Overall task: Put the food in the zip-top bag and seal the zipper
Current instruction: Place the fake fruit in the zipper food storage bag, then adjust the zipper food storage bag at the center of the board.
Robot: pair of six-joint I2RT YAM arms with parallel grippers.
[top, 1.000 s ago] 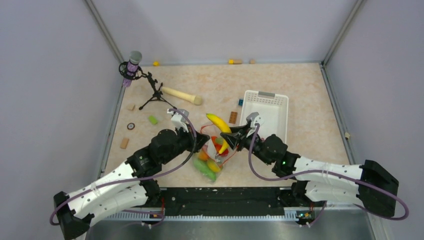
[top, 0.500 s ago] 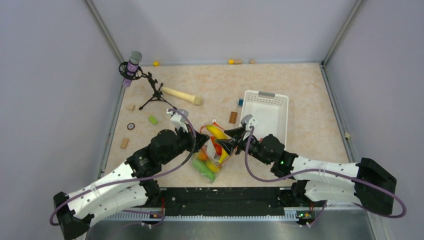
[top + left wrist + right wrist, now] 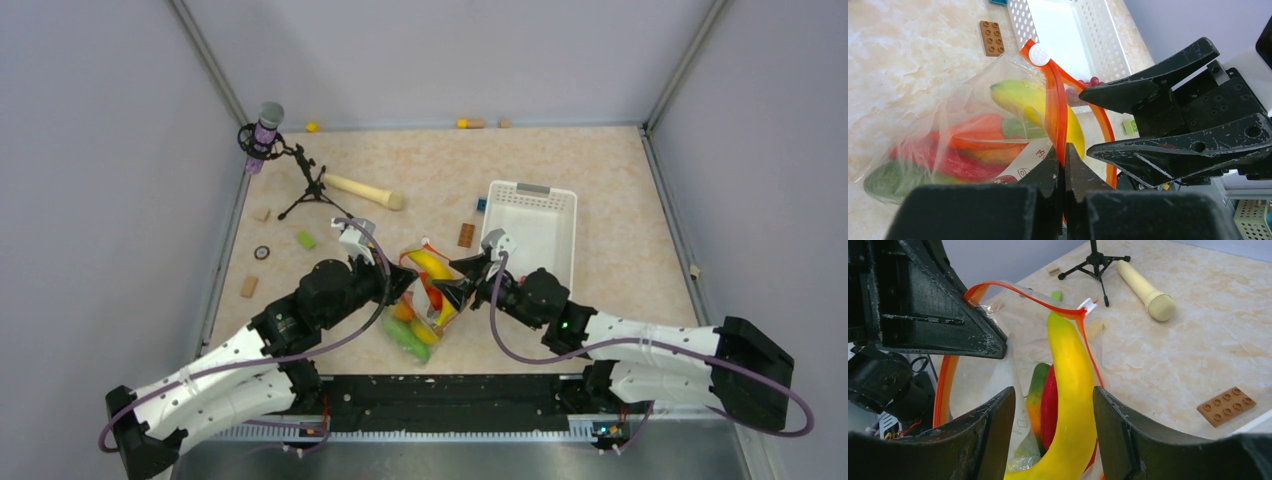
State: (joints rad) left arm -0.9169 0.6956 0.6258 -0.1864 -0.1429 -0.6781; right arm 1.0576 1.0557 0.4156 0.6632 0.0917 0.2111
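1. Right gripper: the jaws stand apart at the bag's mouth. The banana lies between them with a gap showing on one side, so nothing is gripped
2. Left gripper: the jaws are pinched tight on the zipper, lifting one lip of the zip-top bag so that the mouth gapes
3. The bag lies on the table between the two grippers and just beside the white basket. Inside it are a red pepper, a green cucumber and orange-green pieces. The banana's tip sits close under the zipper near the white slider, and whether it fully clears the strip cannot be told
4. Step in hand, as judged: seating the banana. To do this well, the right jaws should draw back along the banana's length without dragging it or snagging the far lip. The tip then wants nudging below the strip, because any fruit across the track would likely stop the seal
5. The left pinch needs to be firm throughout, since a slack lip would let the floppy mouth fold shut
6. Pose: both arms reach forward and inward from their bases with forearms low. The wrists are angled toward each other, and the fingertips are near one another but apart
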